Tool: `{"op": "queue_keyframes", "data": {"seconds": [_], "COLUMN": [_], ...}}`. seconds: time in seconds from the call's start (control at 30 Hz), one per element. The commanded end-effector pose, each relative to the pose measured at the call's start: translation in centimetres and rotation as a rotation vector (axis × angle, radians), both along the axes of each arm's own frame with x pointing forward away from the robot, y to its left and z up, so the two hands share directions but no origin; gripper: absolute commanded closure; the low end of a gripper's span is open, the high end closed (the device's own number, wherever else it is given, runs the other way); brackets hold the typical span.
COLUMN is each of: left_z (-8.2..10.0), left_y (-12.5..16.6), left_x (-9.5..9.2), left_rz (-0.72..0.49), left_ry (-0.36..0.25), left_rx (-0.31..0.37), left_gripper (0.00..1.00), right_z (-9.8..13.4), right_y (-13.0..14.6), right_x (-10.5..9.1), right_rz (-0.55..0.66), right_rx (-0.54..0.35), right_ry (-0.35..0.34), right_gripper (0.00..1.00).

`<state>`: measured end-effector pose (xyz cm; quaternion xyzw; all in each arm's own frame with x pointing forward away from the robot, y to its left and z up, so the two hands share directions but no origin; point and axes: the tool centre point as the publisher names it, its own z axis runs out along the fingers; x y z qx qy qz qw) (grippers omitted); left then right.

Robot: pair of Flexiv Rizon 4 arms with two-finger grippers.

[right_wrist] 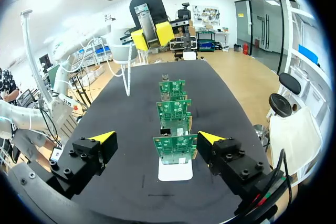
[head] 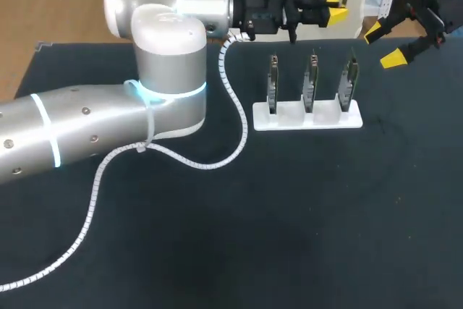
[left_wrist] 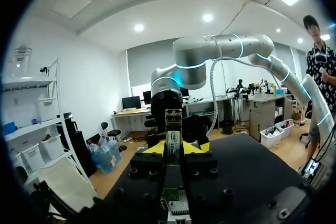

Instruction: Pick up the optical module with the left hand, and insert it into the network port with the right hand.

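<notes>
Silver-grey metal, slim and box-shaped, the optical module (left_wrist: pixel 173 129) is clamped between the left fingers (head: pixel 335 5), whose yellow tips press it from two sides. It hangs in the air beyond the far side of the white plastic holder (head: pixel 307 117), clear of the black tabletop (head: pixel 289 215). The right fingers (head: pixel 385 44) stand wide apart and hold nothing. They hover off the holder's end, looking down its row of three upright green circuit boards (right_wrist: pixel 175 149). The risky step is probably the handover. If the right fingers close on the optical module off-centre or at a slant, it could twist or drop as the left fingers let go, and a tilted module would likely jam against the network port rather than slide in. The boards stand thin and tall in their slots, so a sideways push from a misaligned module, or a brush from the spread right fingers, might tip one or shift the light holder. Much stays unclear. A small metal network port shows on each board, so I cannot tell which board is meant. The left arm's bulk covers much of the tabletop from above, and the module's plug end cannot be identified in any view.
</notes>
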<state>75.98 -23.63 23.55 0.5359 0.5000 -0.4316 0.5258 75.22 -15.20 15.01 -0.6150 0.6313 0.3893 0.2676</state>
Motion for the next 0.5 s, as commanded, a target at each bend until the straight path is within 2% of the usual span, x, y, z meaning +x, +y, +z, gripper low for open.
{"op": "queue_keyframes", "data": {"seconds": [0.03,0.5], "left_z": [-0.8,-3.1], "left_y": [-1.1,-2.7], "left_x": [0.0,-0.6], "left_rz": [-0.006,-0.018], "left_ry": [0.011,0.107], "left_rx": [-0.029,0.023], "left_gripper": [1.00,1.00], "right_z": [0.0,0.0], "right_y": [0.0,0.0], "right_x": [-0.1,-0.1], "right_rz": [-0.001,-0.001], "right_rx": [0.001,0.001], "right_ry": [-0.003,-0.003], "right_gripper": [0.00,0.00]}}
